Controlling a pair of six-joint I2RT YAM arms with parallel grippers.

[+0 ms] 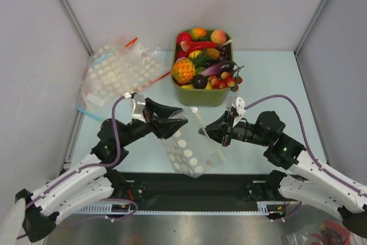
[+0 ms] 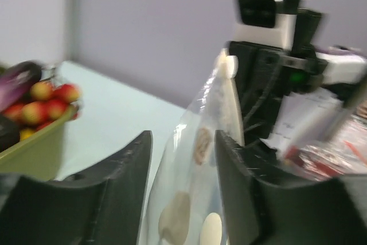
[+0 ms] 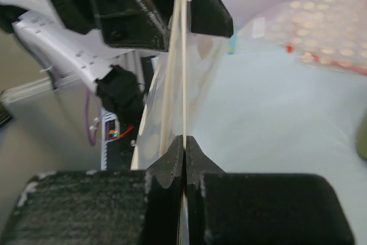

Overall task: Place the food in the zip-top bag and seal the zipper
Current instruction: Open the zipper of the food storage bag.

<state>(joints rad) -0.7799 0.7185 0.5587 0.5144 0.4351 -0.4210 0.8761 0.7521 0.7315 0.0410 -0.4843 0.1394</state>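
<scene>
Half a hold: my right gripper point(image 3: 184, 142) is pinched tight on the zipper point(image 3: 184, 73) of the zip-top bag point(image 1: 192, 153), mid-frame in the top view. My left gripper point(image 2: 183, 142) stands spread, the bag's edge in its gap. The food point(image 1: 203, 61) sits in the green bin point(image 1: 200, 97), upper centre.

Bright, even overhead light, soft shadows; left wrist view motion-blurred; right tool point(image 3: 184, 140) soft-focused

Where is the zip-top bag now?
Top view: the bag is at the centre, between the left hand and right hand, in front of the green bin.
</scene>
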